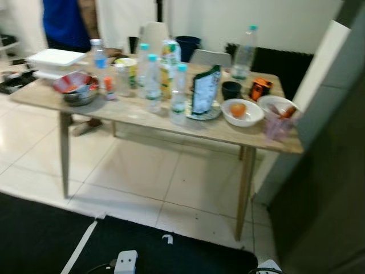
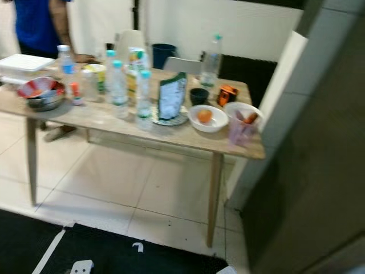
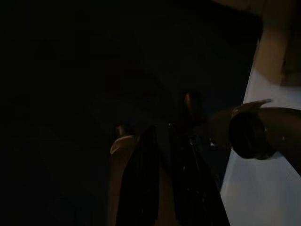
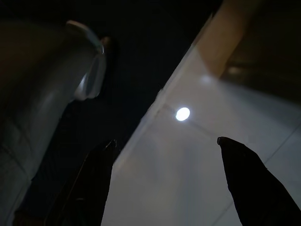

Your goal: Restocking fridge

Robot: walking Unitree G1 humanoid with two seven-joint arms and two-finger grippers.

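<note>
My wooden table stands ahead, crowded with water bottles and a white bowl holding an orange fruit. Both arms hang low: my right gripper is spread wide over tile; my left gripper looks nearly closed in the dark.

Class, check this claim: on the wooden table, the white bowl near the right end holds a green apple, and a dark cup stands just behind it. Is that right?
Not quite. The fruit in the white bowl is orange, not green, as the left eye view shows. The rest holds: the bowl sits near the right end of the wooden table, with the dark cup just behind it.
</note>
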